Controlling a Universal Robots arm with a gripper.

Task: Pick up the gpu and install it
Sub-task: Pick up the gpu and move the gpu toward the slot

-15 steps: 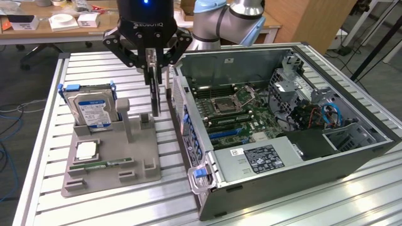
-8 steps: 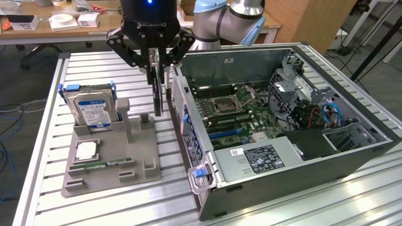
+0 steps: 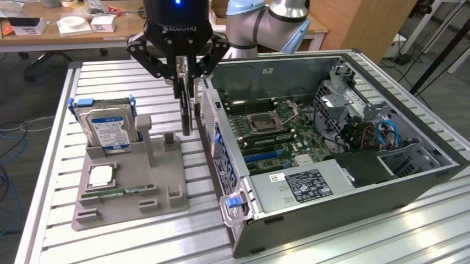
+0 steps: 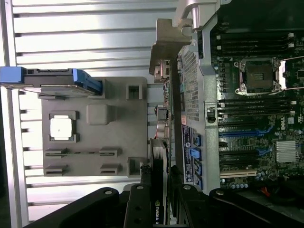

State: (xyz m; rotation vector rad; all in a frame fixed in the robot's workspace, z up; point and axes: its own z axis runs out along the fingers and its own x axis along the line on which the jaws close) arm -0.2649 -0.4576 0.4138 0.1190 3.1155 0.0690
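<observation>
gripper (image 3: 185, 78) says "ROBOTIQ"; it's clamped on the gpu (image 3: 187, 113), hanging upright beside the open pc case (image 3: 345, 220)

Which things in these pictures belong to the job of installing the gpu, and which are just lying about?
For the job: the gpu, held upright in the gripper; the open computer case beside it.

Lying about: the hard drive, the processor chip and the memory stick, all on the grey holder.
</observation>
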